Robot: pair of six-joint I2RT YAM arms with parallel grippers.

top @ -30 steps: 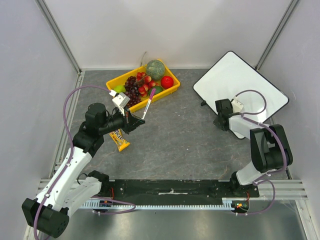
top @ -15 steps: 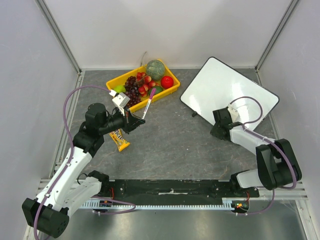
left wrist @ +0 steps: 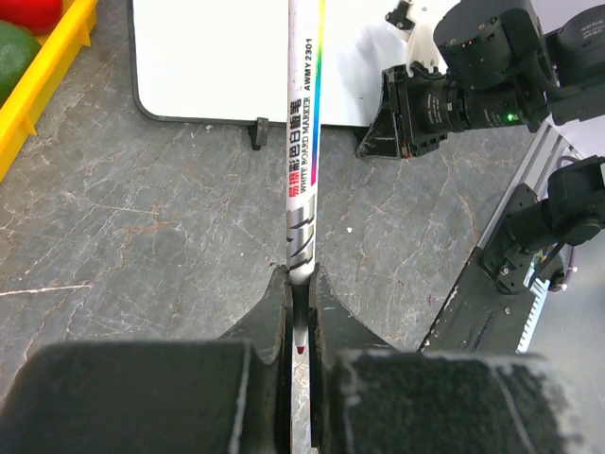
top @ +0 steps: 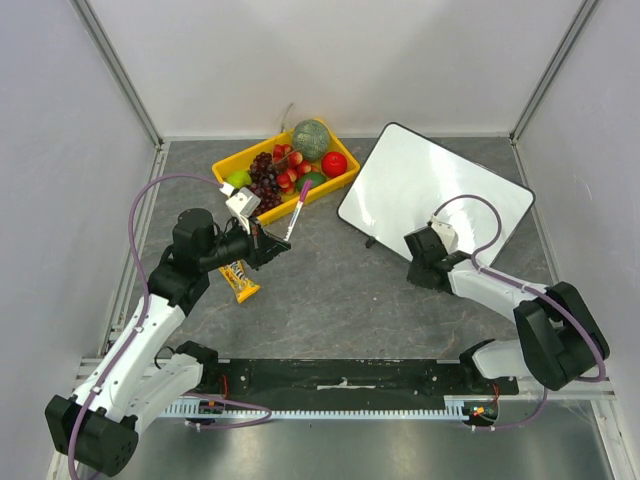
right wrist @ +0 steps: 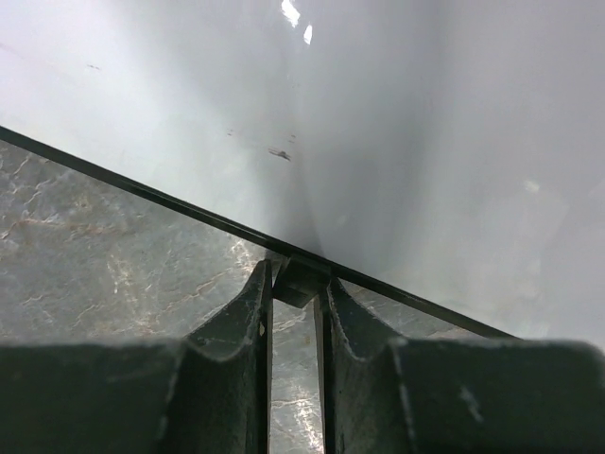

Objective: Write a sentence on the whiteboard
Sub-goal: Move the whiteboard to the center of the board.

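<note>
The whiteboard [top: 430,200] lies flat at the back right of the table, white with a thin black rim, and nothing is written on it. My right gripper [top: 415,262] is shut on a small black clip [right wrist: 301,281] on its near edge. The board's glossy face [right wrist: 378,142] fills the upper part of the right wrist view. My left gripper [top: 272,244] is shut on a whiteboard marker [left wrist: 303,161], white with a rainbow stripe, which points toward the board [left wrist: 217,57]. The marker [top: 297,212] hangs above the table near the yellow tray.
A yellow tray [top: 344,178] of fruit, with grapes, a melon and a red apple, stands at the back centre-left. A snack bar in a yellow wrapper [top: 238,279] lies under the left arm. A second black clip [left wrist: 258,132] sticks out from the board's edge.
My right gripper has dragged the whiteboard leftward and turned it, from the back right corner toward the middle. The left arm and marker have stayed still.
</note>
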